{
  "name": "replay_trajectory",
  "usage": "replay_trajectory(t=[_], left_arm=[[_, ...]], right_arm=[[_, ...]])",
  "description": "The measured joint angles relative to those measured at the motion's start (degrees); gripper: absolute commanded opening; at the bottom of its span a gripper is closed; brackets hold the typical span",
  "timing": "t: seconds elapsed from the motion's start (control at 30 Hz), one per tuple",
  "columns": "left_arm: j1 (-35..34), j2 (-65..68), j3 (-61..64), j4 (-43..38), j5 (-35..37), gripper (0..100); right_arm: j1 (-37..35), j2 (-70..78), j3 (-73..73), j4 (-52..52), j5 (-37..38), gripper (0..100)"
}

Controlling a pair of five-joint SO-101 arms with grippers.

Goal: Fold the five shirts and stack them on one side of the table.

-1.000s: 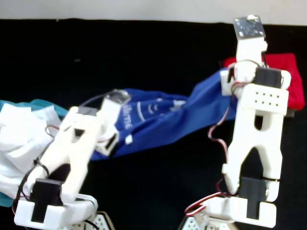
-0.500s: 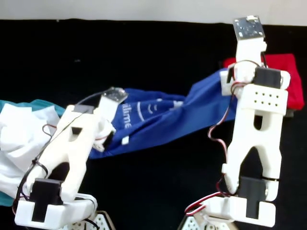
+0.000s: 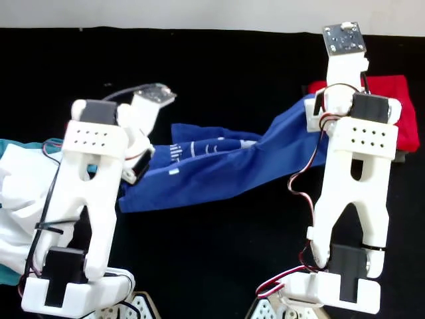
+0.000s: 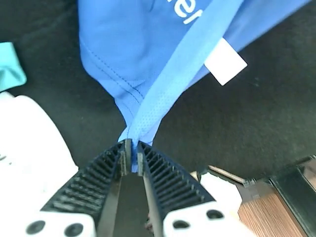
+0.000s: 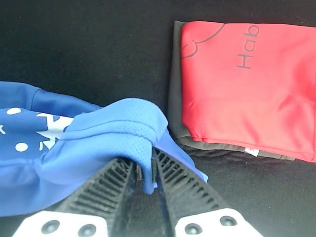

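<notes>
The left tool [image 4: 131,148] is pinching one end of the blue shirt [image 3: 219,166], its jaws nearly closed on a bunched seam. The right tool [image 5: 144,165] is gripping the other end, jaws almost together around a fold. The shirt is stretching between both tools across the black counter [image 3: 232,73]. Just beyond the right tool, a folded red shirt [image 5: 247,84] is lying on a dark shirt [image 5: 175,113].

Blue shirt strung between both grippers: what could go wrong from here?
The left gripper pinches only a thin edge of the blue shirt; it may slip out.
The shirt is bunched, so it may fold creased.
The right gripper sits close to the folded red shirt and could drag it.
</notes>
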Motion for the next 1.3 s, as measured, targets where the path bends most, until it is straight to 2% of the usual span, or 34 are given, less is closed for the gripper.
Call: replay_trajectory(t=[0.13,0.27,0.37,0.47,0.67,0.77,1.03,1.2,1.3], left_arm=[[2.46,0.0,1.93,2.37,0.0,1],[11.52,0.0,13.1,2.02,0.0,1],[19.6,0.0,21.71,-0.88,0.0,1],[23.03,0.0,26.46,-5.54,0.0,3],[22.68,0.0,27.78,-8.7,0.0,23],[20.13,0.0,29.71,-9.41,0.0,23],[14.42,0.0,34.11,-19.43,0.35,23],[14.59,0.0,34.2,-24.97,9.67,23],[14.51,0.0,35.69,-26.11,12.04,23]], right_arm=[[0.0,0.0,-0.7,0.09,0.0,0.6],[0.0,0.0,-0.7,0.09,0.0,0.6],[0.0,0.0,-0.7,0.09,0.0,0.6],[0.0,0.0,-0.7,0.09,0.0,0.6],[0.0,0.0,-0.7,0.09,0.0,0.6],[0.0,0.0,-0.7,0.09,0.0,0.6],[0.0,0.0,-0.7,0.09,0.0,0.6],[0.0,0.0,-0.7,0.09,0.0,0.6],[0.0,0.0,-0.7,0.09,0.0,0.6]])
